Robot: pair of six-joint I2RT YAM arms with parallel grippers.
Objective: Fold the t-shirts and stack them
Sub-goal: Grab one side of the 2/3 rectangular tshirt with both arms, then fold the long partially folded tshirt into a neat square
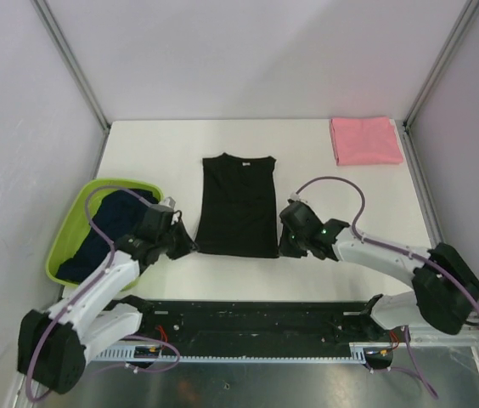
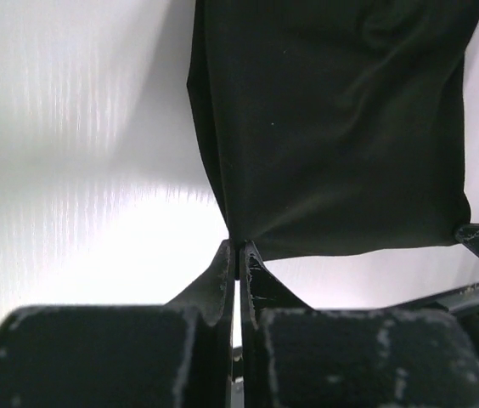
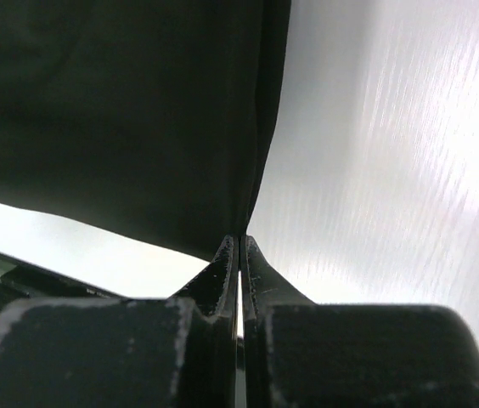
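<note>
Black t-shirt (image 1: 238, 204) lies mid-desk (image 1: 154, 153), collar on the far side, hem toward the arms and lifted off the desk. Its sides are tucked in, so it reads as a narrow strip, and doubled layers show along the edges in both wrist views. Left arm (image 1: 108, 285) reaches to the near-left hem corner, where the left jaws are clenched, pinching that corner of cloth just above the desk. Right arm (image 1: 375, 255) mirrors it at the near-right hem corner, right jaws clenched on the cloth there too. Pink t-shirt (image 1: 365, 140) sits folded at the far-right desk corner, well apart from the black one. Navy t-shirts (image 1: 108, 229) are bunched inside the lime-green basin (image 1: 63, 238) at the left desk edge, just beside the left arm.
</note>
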